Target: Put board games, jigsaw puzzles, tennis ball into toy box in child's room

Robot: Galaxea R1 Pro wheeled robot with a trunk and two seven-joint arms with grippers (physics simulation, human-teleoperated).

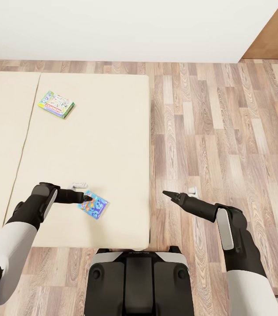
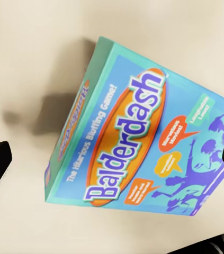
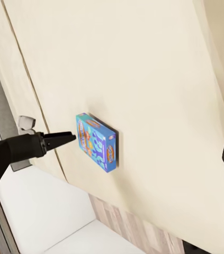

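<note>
On the bed [image 1: 90, 131], left hand [image 1: 86, 197] spread wide around blue board game [image 1: 94, 205].

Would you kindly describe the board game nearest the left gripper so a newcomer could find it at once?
On the beige bed, look near its front edge, where the left gripper hovers. There lies the Balderdash box, blue with an orange oval; the other game box, farther back, is pale with green edges.

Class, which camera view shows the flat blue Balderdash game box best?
The left wrist view: the flat blue Balderdash game box is close, its lettering readable. The head view and right wrist view show it small on the beige bed.
</note>
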